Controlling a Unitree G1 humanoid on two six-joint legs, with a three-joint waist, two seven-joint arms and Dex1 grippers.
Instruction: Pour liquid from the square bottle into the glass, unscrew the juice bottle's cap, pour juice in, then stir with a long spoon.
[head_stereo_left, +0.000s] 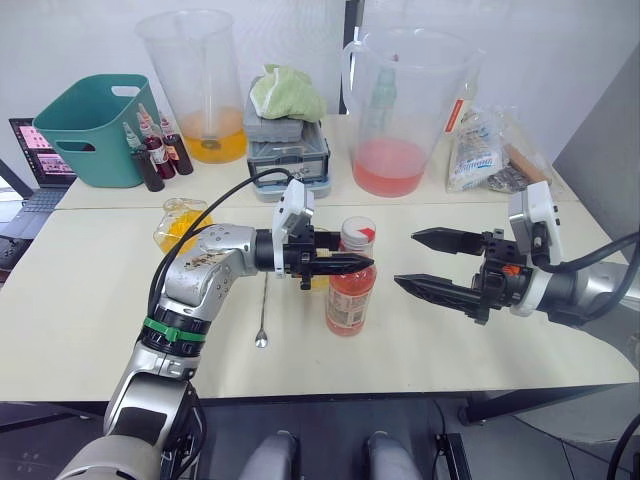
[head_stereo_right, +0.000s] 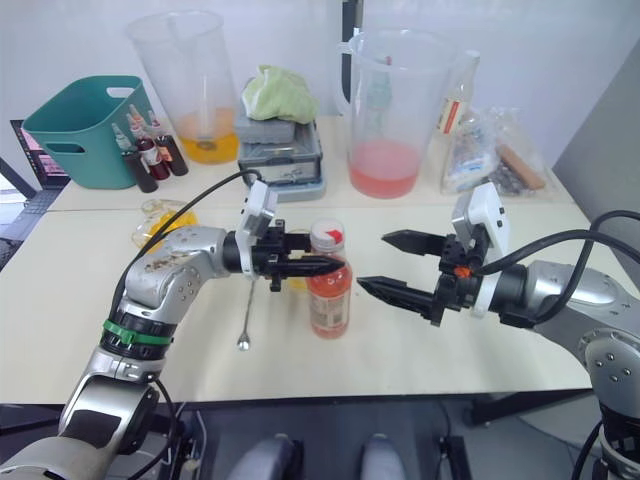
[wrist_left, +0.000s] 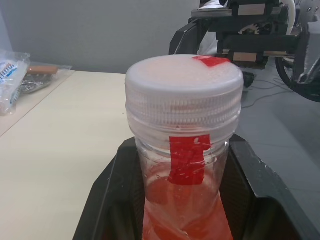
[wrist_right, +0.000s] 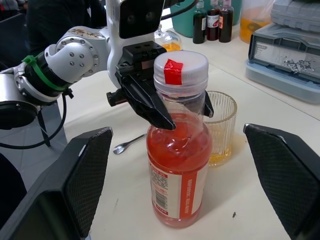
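The tall clear plastic juice bottle (head_stereo_left: 351, 290) of pinkish-red juice stands mid-table, its neck clasped just below the white screw cap (head_stereo_left: 358, 234) by the left gripper (head_stereo_left: 345, 265). The right gripper (head_stereo_left: 428, 262), jaws spread wide, is held near its right. A ribbed glass (wrist_right: 221, 125) holding yellow liquid stands just behind it.

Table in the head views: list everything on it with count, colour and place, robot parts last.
juice bottle: 1, pinkish-red, table centre
cap: 1, white with red mark, on the juice bottle
glass: 1, clear, some yellow liquid, behind the juice bottle
long spoon: 1, silver, lying left of the bottle
square bottle: 1, yellow-orange, left of centre
jugs: 2, clear, orange and pink liquid, rear
basket: 1, teal, rear left
dropper bottles: several, dark, beside the basket
left hand: fingers around the bottle's neck
right hand: open, right of the bottle
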